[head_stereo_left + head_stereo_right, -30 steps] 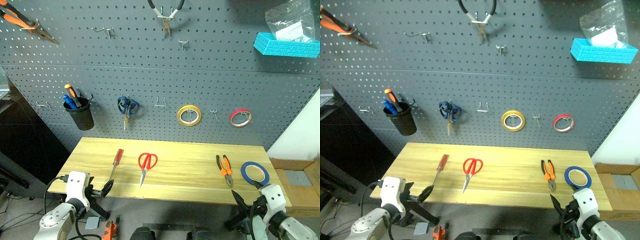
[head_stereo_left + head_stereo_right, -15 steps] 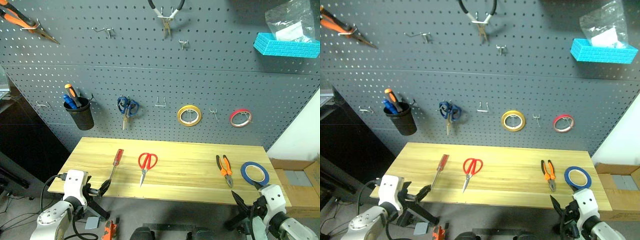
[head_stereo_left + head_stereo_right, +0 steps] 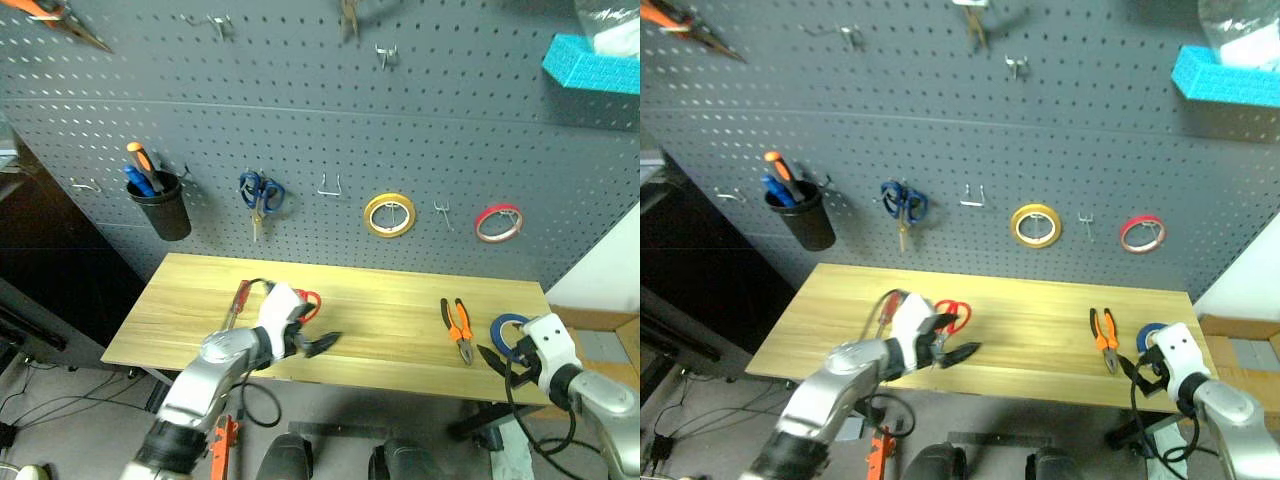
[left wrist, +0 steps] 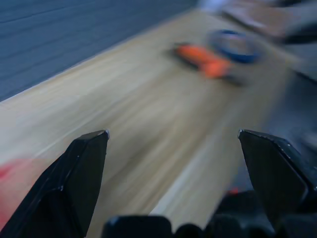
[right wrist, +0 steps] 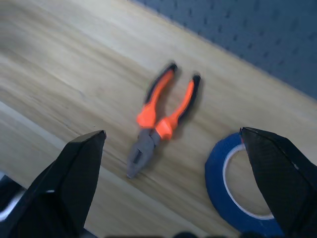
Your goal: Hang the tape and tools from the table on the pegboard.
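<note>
Nothing hung yet — blue tape (image 5: 233, 191), pliers (image 5: 161, 121), scissors (image 3: 956, 314), screwdriver (image 3: 239, 298) lie on worktop (image 3: 390, 330); left claw (image 3: 318, 344) and right claw (image 3: 500, 362) both spread, empty.

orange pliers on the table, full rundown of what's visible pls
The small pliers with orange-and-black handles lie flat on the light wooden table, toward its right end. The handles are spread apart and point toward the dark grey pegboard; the short grey steel nose points at the table's near edge. The blue tape ring lies just beside them on the right, apart, not touching. Nothing rests on them, and the open right gripper hangs near them without contact.
</note>
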